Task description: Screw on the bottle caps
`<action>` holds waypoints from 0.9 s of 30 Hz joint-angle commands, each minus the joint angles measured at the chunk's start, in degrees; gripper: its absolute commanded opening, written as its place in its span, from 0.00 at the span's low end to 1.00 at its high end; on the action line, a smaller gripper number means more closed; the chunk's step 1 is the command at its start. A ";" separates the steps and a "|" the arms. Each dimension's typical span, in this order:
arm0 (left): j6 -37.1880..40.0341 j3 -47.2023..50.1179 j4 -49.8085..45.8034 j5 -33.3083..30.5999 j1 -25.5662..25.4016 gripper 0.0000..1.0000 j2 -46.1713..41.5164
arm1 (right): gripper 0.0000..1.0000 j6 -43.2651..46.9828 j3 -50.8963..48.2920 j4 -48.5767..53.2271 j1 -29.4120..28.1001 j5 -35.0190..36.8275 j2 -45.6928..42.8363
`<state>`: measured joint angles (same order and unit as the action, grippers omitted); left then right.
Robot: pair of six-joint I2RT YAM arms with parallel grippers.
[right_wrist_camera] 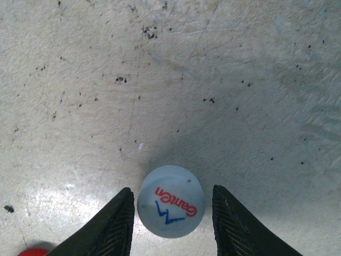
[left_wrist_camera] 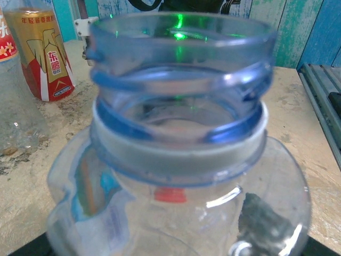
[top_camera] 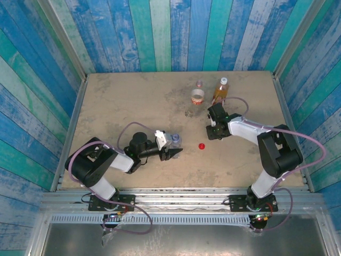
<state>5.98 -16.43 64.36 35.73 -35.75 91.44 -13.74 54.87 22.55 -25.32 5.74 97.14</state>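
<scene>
My left gripper is around the clear bluish bottle, mid-table. In the left wrist view the bottle's open threaded neck is very close, with one dark finger against its lower right. A red cap lies on the table just right of the bottle, and shows through it. My right gripper points down, open around a pale bluish-white cap printed "Ganten". A small gap shows on each side. This gripper is right of the red cap.
At the back stand a clear bottle with a red-white label and an amber bottle with an orange label, just behind the right gripper. A small dark stain lies in front of them. Blue plank walls enclose the table.
</scene>
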 commanded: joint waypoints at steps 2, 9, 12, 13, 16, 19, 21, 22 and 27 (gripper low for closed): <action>0.38 0.39 -1.16 0.89 -0.29 0.62 1.34 | 0.42 -0.41 0.54 -1.18 0.36 -0.53 1.41; 0.26 0.54 -1.16 0.92 -0.29 0.61 0.93 | 0.37 -0.24 0.59 -1.28 0.54 -1.29 1.83; 0.35 0.65 -0.92 0.71 -0.24 0.61 0.95 | 0.36 -0.31 0.50 -0.86 0.51 -1.52 0.91; 0.34 0.64 -0.83 0.74 -0.29 0.61 1.08 | 0.36 -0.24 0.42 -0.45 0.45 -1.52 0.41; 0.13 0.70 -0.47 0.58 -0.24 0.61 1.24 | 0.36 -0.11 0.16 0.84 0.15 -1.28 -1.59; 0.13 0.91 -0.07 0.49 -0.29 0.61 1.55 | 0.36 0.28 0.36 3.24 -0.63 -1.08 -4.23; 0.17 0.87 0.10 0.48 -0.29 0.61 1.69 | 0.36 0.77 0.71 5.38 -1.58 -0.99 -6.06; 0.19 0.91 0.14 0.44 -0.29 0.61 1.81 | 0.36 1.06 1.12 6.80 -2.15 -0.96 -7.05; 0.35 1.63 1.32 0.16 -0.28 0.61 2.49 | 0.34 2.06 4.68 14.71 -6.27 -1.13 -11.92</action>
<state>5.98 -16.14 65.47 35.73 -35.75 91.98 -12.80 56.86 30.65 -29.50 4.56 88.09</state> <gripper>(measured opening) 0.611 0.349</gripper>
